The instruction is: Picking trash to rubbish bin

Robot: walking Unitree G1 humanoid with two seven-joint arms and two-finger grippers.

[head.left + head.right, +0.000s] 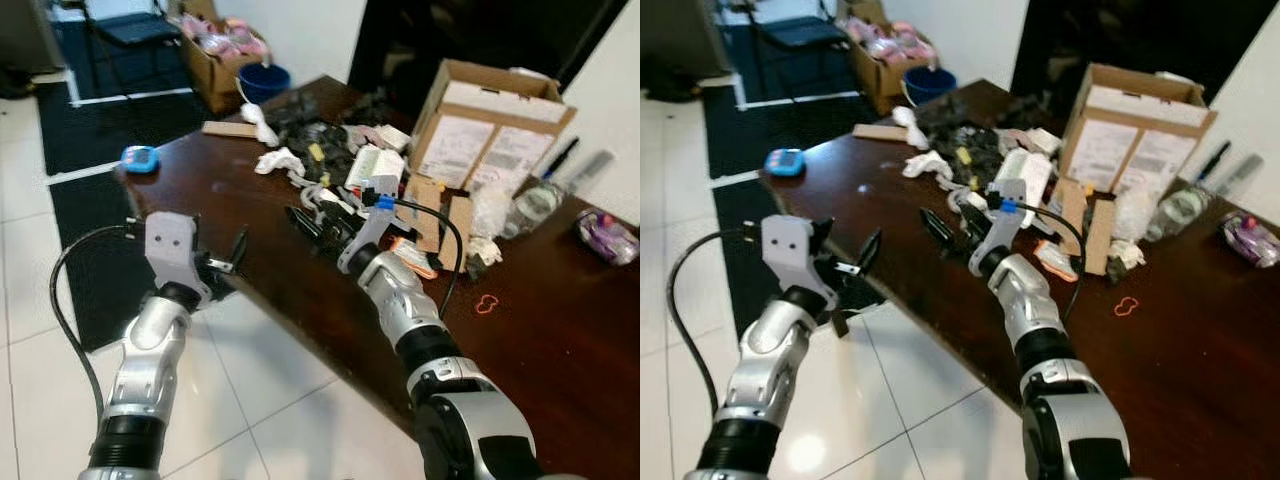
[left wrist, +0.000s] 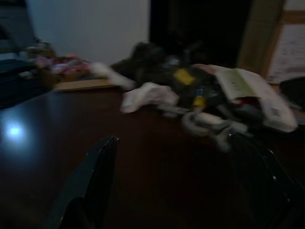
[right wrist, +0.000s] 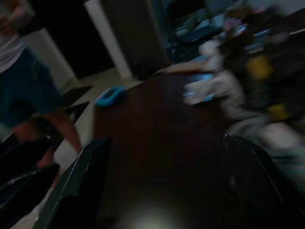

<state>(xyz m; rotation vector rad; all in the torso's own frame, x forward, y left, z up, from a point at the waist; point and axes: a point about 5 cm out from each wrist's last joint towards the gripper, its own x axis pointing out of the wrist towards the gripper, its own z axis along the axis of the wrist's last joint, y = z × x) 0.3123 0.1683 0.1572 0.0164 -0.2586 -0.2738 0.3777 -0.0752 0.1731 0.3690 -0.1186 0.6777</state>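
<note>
A heap of trash lies on the dark wooden table (image 1: 250, 240): crumpled white paper (image 1: 278, 160), dark tangled scraps (image 1: 310, 115), a white booklet (image 1: 372, 165) and torn cardboard pieces (image 1: 438, 215). My right gripper (image 1: 312, 222) hovers open well above the table at the near edge of the heap, nothing between its fingers. My left gripper (image 1: 228, 264) hangs open beside the table's front edge, over the tiled floor, also holding nothing. In the left wrist view the white paper (image 2: 147, 95) lies ahead beyond the spread fingers (image 2: 95, 176).
An open cardboard box (image 1: 490, 125) stands behind the heap, with a plastic bottle (image 1: 535, 200) to its right. A blue gadget (image 1: 140, 157) sits on the table's left corner. A blue bucket (image 1: 264, 80) and a carton (image 1: 215, 50) stand on the floor behind. A person (image 3: 28, 90) stands nearby.
</note>
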